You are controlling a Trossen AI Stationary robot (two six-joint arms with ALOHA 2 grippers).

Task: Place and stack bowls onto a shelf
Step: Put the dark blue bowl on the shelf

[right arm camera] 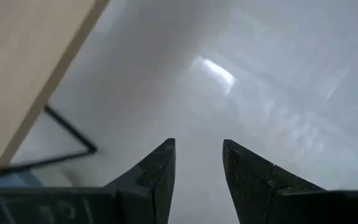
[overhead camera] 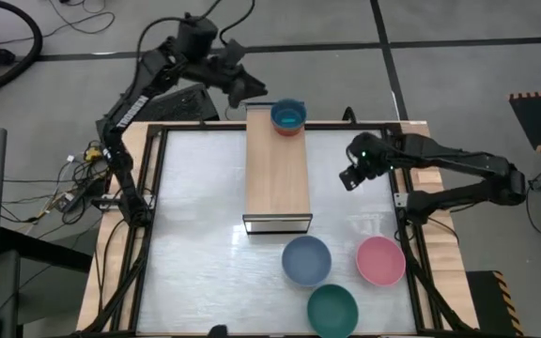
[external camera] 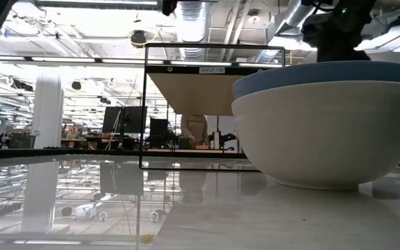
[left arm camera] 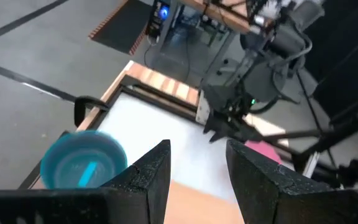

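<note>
The shelf [overhead camera: 276, 174] is a long light-wood board with a dark near edge, standing in the middle of the table. At its far end sits a stack of small bowls [overhead camera: 288, 116], a cyan one [left arm camera: 82, 160] on top and a red one showing beneath. My left gripper [overhead camera: 249, 91] hangs open in the air just left of that stack, beyond the table's far edge, with nothing between its fingers [left arm camera: 197, 171]. My right gripper [overhead camera: 349, 177] is open over bare table right of the shelf, its fingers [right arm camera: 197, 162] pointing down and holding nothing.
Three larger bowls rest on the table near its front edge: grey-blue [overhead camera: 306, 260], pink [overhead camera: 380, 260] and dark green [overhead camera: 332, 310]. In the low view one large bowl [external camera: 325, 125] fills the right side. Bare table lies left of the shelf [overhead camera: 200, 207].
</note>
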